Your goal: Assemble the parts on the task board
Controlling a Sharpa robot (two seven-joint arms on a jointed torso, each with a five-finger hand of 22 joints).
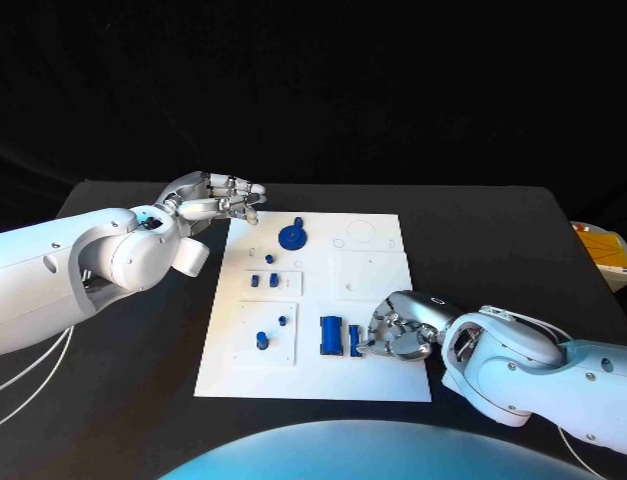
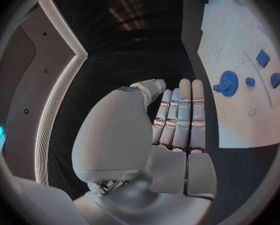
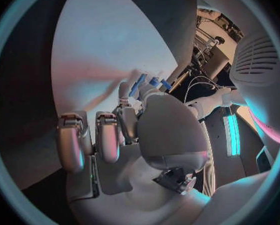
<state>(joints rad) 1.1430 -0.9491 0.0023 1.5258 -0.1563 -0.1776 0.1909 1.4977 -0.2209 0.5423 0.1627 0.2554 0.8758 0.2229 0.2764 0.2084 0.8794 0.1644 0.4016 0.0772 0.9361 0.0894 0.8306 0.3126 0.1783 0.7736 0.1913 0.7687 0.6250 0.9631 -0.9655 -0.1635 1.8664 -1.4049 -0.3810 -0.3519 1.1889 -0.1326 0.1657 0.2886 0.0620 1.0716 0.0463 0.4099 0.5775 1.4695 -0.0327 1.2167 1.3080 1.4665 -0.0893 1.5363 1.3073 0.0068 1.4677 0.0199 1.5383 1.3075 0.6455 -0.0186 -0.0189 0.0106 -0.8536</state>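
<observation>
So the right hand [image 1: 395,328] is raised well above the task board [image 1: 378,380], over its near right part, with the fingers curled down toward the surface. Two upright blue blocks [image 1: 332,336] are showing just beside those fingers, on the side toward the board's middle; the closer one lines up with the fingertips, but I honestly can't tell if the hand is actually pinching it or just hovering above it. In the right wrist view the fingers [image 3: 108,135] are bending forward over the white board [image 3: 108,50] and a few small blue pieces [image 3: 138,85] are peeking out just past the fingertips, so same story, no clear grip.

The left hand [image 1: 215,198] is hanging off the board's far left corner, over the black table [image 1: 126,400], holding nothing. In the left wrist view its fingers [image 2: 180,115] are lying straight and close side by side, thumb alongside, palm empty. The blue gear [image 1: 294,237] is sitting on the board just beyond those fingertips, not touching them; the same gear [image 2: 228,81] is showing off to the side of the fingers there.

A few little blue pegs [image 1: 266,277] are standing between the two hands, along the board's left part, well apart from the right hand.
</observation>
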